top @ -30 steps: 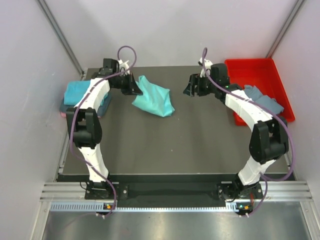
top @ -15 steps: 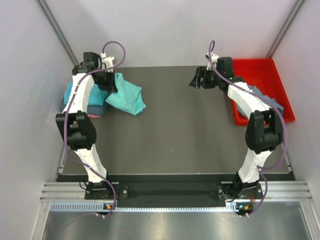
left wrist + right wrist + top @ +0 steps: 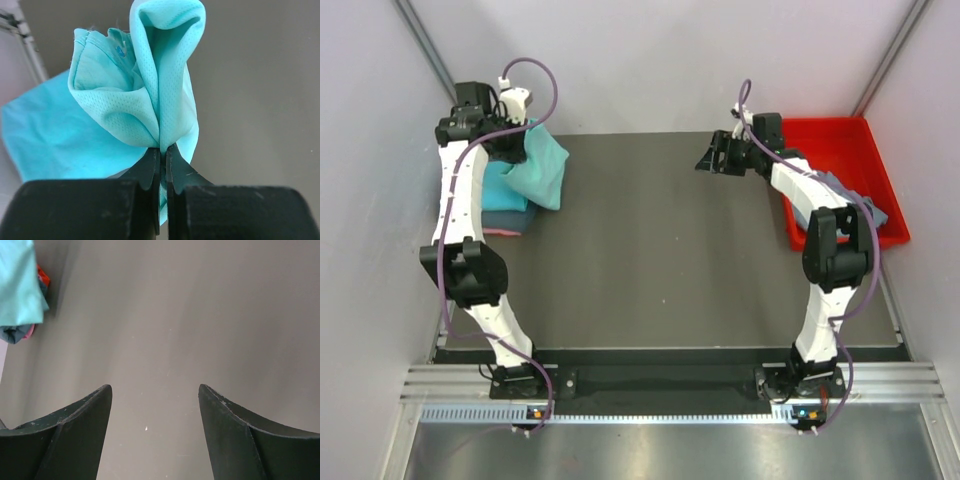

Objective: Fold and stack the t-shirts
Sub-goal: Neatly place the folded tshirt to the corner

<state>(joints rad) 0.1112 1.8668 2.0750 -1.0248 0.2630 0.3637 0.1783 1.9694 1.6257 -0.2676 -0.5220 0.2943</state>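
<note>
As grey-blue t-shirt (image 3: pixel 860 205) lies inside, red tray (image 3: pixel 830 140)

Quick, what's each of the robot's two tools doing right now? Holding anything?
Left tool: closed, pinching the turquoise t-shirt.
Right tool: open, holding nothing.

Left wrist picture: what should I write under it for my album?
The left fingers, shut tight, pinch a bunched turquoise t-shirt above the dark table.
</note>
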